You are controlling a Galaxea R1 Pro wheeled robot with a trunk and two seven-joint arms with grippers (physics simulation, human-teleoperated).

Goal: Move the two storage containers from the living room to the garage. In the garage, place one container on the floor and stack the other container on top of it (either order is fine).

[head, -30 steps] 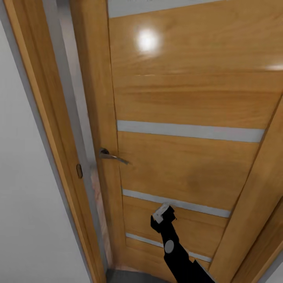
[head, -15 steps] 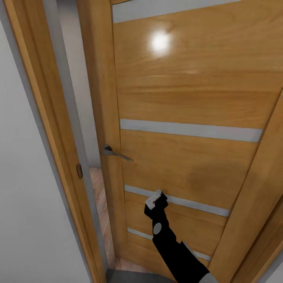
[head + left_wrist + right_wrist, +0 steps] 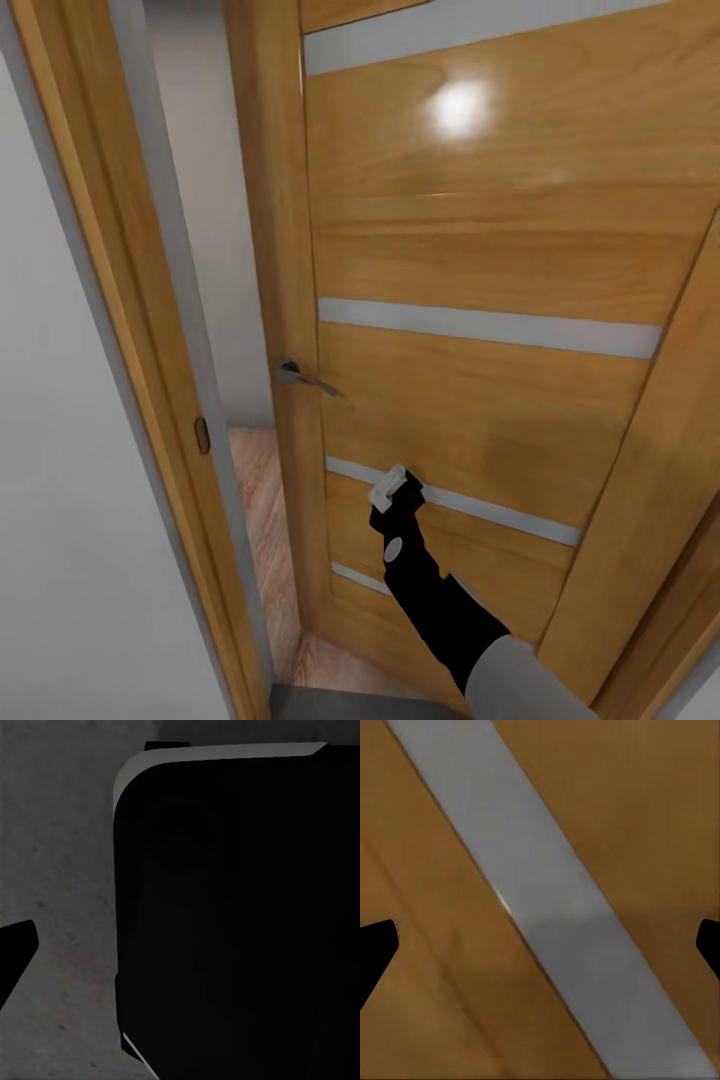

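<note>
While its jaws stand spread wide, with only the two dark tips at the edges of the right wrist view, the right gripper (image 3: 388,492) presses against the wooden door (image 3: 480,250), just on one of its grey glass slits (image 3: 547,900), low on the door and well below the door handle (image 3: 303,377). Nothing is held between the jaws. The left gripper (image 3: 15,960) shows one dark tip over dark grey concrete floor (image 3: 60,870), beside a big black body part of the robot; whether its jaws are open I cannot tell.

The door stands partly open, and its free edge with the handle is to the left of the right gripper. Between this edge and the door frame (image 3: 110,300) a gap shows light wood-plank floor (image 3: 260,520) beyond. The two storage containers are probably somewhere behind this door, in the living room. The right arm is the one nearer to the door, so I think it must push more before the robot can pass.
</note>
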